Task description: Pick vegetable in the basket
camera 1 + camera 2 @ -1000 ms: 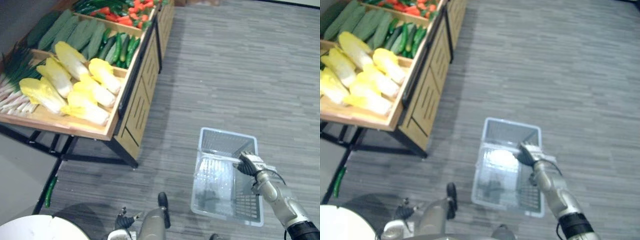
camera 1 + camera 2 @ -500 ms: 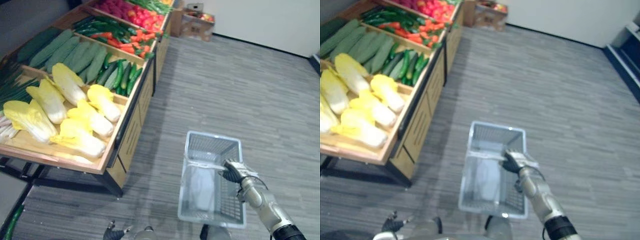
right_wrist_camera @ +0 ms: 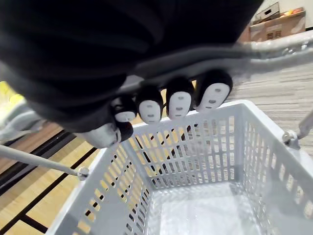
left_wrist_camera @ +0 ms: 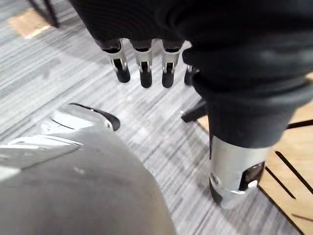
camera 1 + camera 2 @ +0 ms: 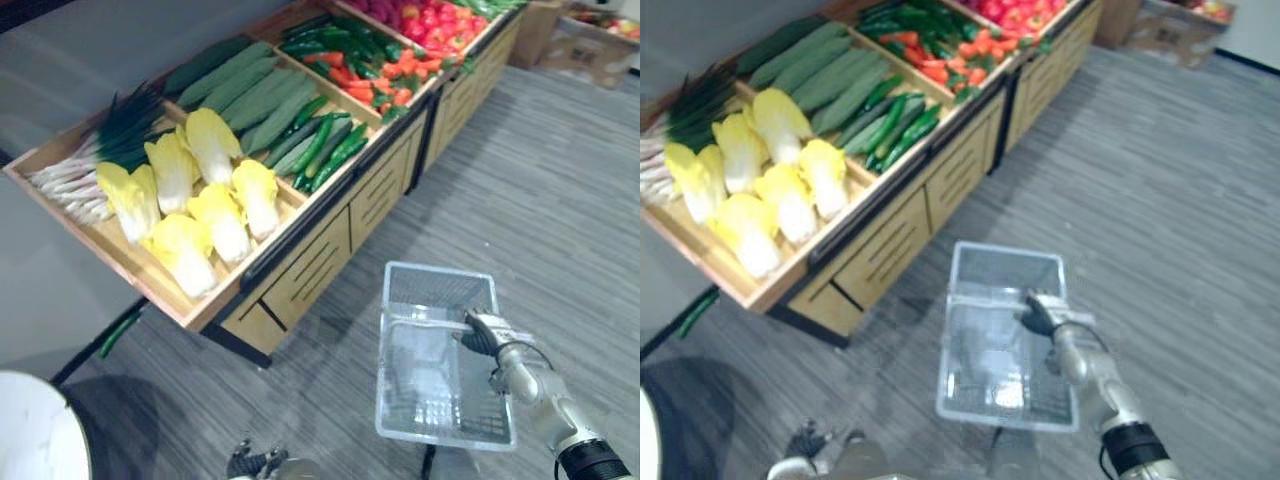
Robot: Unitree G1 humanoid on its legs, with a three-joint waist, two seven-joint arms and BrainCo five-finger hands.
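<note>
While the right hand has its fingers curled tightly round the grey handle of the basket, the white mesh basket hangs over the grey floor, just in front of the wooden stand and apart from it. All but one of the vegetables lie on the sloping top of the stand. The yellow cabbages fill the compartment along its near edge. The green onions are at its near left corner, beside the cabbages. Dark cucumbers and long pale green gourds fill the next compartment back. Beyond them come green peppers and red peppers, toward the far end. One stray cucumber lies on the floor under the stand's near edge. The left hand hangs low over the floor close to the stand's wooden front, with its fingers straight and loose and nothing in its grasp. A cardboard box sits on the floor past the stand's far end.
</note>
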